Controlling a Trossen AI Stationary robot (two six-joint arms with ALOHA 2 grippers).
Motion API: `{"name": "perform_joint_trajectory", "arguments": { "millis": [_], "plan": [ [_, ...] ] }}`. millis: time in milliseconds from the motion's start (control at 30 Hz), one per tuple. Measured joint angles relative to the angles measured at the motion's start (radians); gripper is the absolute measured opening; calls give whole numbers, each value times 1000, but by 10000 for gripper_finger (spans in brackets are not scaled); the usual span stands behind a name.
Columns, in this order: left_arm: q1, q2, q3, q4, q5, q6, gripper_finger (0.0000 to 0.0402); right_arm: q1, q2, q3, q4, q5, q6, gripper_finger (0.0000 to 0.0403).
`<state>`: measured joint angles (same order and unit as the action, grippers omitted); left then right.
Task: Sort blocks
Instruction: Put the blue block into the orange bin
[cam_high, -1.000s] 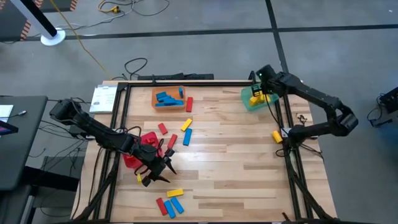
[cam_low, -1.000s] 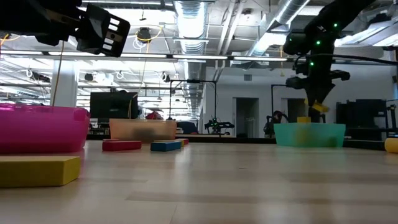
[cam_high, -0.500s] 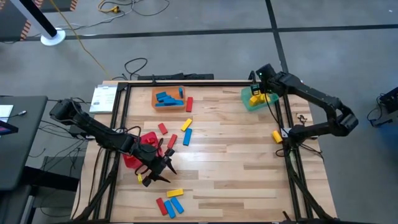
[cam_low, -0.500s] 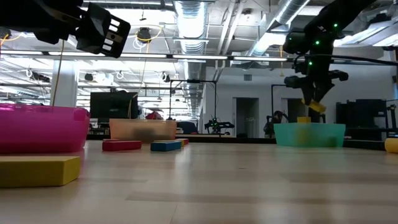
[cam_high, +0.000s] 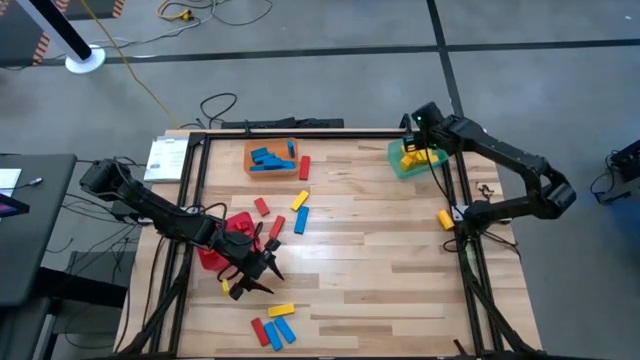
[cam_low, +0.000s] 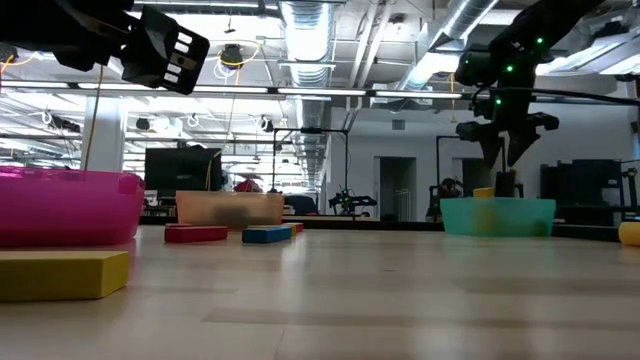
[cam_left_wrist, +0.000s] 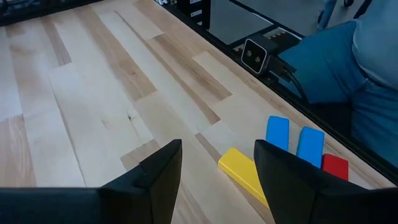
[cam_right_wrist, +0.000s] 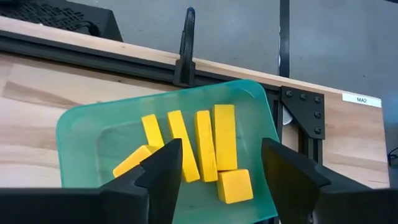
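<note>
Fingers (cam_left_wrist: 165, 171) of the left gripper (cam_left_wrist: 214, 168) stood apart and empty, nearest arm to the yellow block (cam_left_wrist: 244, 172) lying just ahead between them, long axis skewed across the gap.

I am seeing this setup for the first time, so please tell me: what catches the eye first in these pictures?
The right gripper hangs open over the green bin at the table's far right corner, where several yellow blocks lie together. The left gripper hovers open near the front left, beside the red bin. Red, blue and yellow blocks lie scattered on the wooden table.
</note>
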<state>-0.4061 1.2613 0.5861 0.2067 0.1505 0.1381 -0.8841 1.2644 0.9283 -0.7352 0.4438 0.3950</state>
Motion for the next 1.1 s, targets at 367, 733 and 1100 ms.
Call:
{"name": "perform_joint_trajectory", "arguments": {
  "millis": [367, 733, 1100],
  "plan": [
    [-87, 0, 0, -31, 13, -72, 196, 70, -5, 0, 68, 3, -13, 232],
    [-217, 0, 0, -27, -74, -139, 196, 214, -5, 0, 98, 3, -15, 232],
    [-281, 88, 2, 89, -138, -100, 196, 409, -5, 0, 117, 1, -4, 232]
  ]
}}
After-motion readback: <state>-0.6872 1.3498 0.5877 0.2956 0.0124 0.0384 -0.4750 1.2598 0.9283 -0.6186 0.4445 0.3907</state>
